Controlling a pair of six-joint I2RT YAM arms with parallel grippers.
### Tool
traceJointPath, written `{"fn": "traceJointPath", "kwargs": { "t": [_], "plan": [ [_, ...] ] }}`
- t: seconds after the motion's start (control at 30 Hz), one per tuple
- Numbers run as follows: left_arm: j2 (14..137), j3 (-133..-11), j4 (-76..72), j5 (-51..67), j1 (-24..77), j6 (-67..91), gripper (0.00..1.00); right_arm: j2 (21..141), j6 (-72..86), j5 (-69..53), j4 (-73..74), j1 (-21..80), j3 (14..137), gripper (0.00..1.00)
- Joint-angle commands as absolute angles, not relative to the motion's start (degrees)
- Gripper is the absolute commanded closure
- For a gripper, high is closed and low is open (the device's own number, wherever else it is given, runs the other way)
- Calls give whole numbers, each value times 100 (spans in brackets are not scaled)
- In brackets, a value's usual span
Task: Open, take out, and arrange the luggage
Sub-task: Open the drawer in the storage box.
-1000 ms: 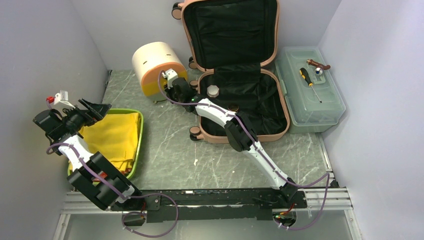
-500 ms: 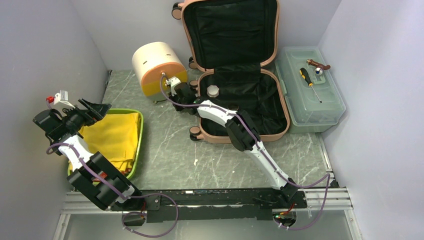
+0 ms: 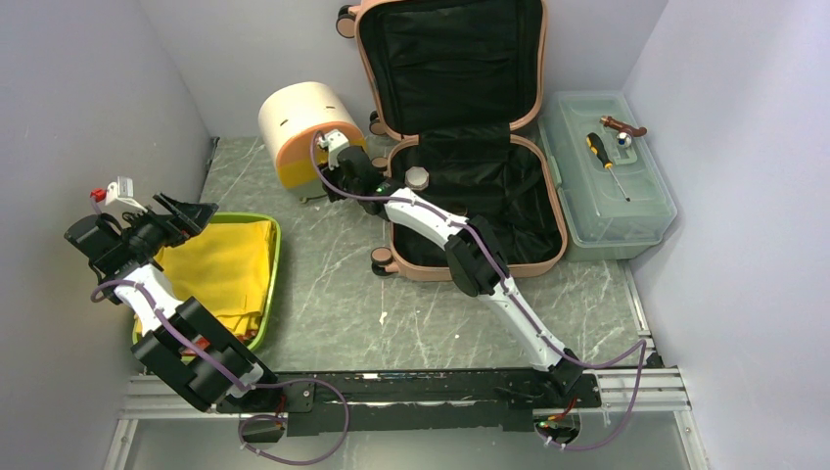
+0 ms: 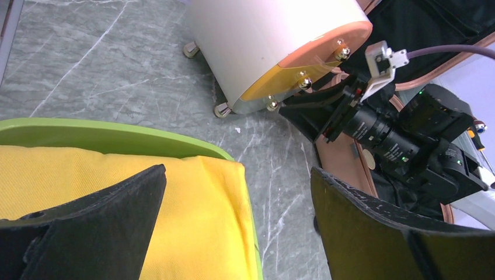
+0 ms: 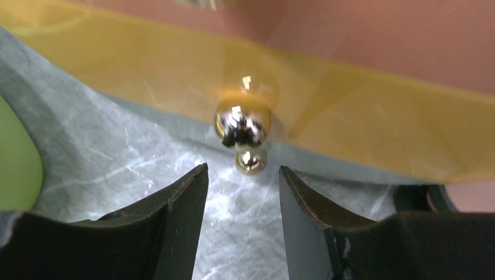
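Luggage [image 3: 509, 201] open, toolbox [image 3: 589, 211] just beside R edge

Drawer box [image 3: 299, 117] blocks right end effector [image 5: 243, 181] ahead; free table [image 3: 333, 284] strip between tray [image 3: 275, 257], luggage [image 3: 450, 59].

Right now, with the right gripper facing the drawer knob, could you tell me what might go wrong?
1. The right gripper is open and appears short of the small round knob; closing now could miss it or slip off.
2. The cream box rests on small feet, so a pull may drag the whole box.
3. The right arm crosses the luggage rim and could bump it.
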State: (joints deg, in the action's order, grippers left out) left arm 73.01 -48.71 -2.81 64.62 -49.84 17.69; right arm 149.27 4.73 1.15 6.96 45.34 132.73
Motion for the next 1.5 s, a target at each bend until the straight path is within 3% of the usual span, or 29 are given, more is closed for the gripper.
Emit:
{"fn": "traceJointPath", "kwargs": {
  "t": [0.0, 1.47],
  "plan": [
    [7181, -4847, -476, 6536, -5019, 1732, 1, 15165, 360, 289, 337, 4562, 13731, 50],
    [7217, -4843, -467, 6499, -5018, 1725, 1, 15491, 458, 264, 176, 4614, 14071, 54]
  ]
}}
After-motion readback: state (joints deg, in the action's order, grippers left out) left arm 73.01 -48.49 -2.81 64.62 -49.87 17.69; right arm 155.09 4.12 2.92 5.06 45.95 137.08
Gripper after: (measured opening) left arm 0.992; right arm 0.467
